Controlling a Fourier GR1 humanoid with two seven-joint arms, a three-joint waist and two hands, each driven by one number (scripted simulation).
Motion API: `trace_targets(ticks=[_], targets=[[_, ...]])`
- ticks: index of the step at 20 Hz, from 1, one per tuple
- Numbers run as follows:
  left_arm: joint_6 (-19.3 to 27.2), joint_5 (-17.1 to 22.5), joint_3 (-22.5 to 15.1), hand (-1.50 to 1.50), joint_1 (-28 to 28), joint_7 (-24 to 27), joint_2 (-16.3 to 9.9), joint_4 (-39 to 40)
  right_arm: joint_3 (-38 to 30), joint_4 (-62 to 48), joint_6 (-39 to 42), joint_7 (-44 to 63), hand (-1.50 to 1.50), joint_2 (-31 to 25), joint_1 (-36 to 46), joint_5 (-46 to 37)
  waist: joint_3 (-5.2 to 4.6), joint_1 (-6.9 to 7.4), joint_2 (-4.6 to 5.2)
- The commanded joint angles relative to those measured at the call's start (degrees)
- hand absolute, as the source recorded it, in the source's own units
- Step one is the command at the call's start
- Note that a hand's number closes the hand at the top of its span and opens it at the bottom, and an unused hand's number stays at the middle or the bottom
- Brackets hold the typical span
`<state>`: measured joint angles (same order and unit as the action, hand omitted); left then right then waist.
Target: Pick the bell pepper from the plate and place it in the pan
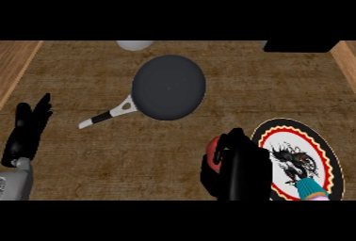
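Nearest, low at the right, the right hand [236, 169] curls its fingers round the red bell pepper [217, 153], which peeks out at the hand's upper left, just off the left rim of the plate [327, 150]. On the plate's lower part lies a small teal and pink thing [308, 188]. Between hand and pan [169, 87] the brown counter [90, 150] is bare. The pan's white handle points down-left. The left hand [28, 132] rests at the left edge, fingers straight and up. Beyond the pan sit a pale round thing [134, 44] and a black block [297, 45].

right hand [240, 172] grasping bell pepper [217, 153]; pan [169, 87]
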<state>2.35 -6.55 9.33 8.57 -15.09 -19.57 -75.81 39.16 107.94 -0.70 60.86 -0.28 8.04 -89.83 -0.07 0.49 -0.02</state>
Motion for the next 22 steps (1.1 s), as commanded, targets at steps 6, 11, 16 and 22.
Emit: trace_targets(ticks=[6, 11, 16, 22], targets=[[-1.39, 0.06, 0.26, 0.00, 1.35, 0.32, -0.62, 1.43, -6.51, -18.17, -10.83, 12.07, 1.50, 0.26, 22.64, 13.63, 0.09, 1.87, 0.48], [-0.90, -0.42, -0.65, 0.00, 1.41, 3.36, 1.24, 3.24, -15.21, -31.54, -19.75, 6.36, 1.50, 0.26, 30.99, 20.28, 0.08, 2.75, 0.95], [0.63, -2.14, -2.28, 0.00, 2.75, 0.16, 2.14, 0.35, -18.40, -46.33, -29.57, 1.12, 1.50, 0.26, 35.69, 26.50, 0.14, 3.17, 1.06], [-2.92, 0.24, 0.12, 0.00, 5.28, 1.22, -0.74, 3.46, -23.88, -64.10, -35.75, -8.47, 1.50, 0.27, 45.04, 35.22, 0.12, 4.13, 1.54]])
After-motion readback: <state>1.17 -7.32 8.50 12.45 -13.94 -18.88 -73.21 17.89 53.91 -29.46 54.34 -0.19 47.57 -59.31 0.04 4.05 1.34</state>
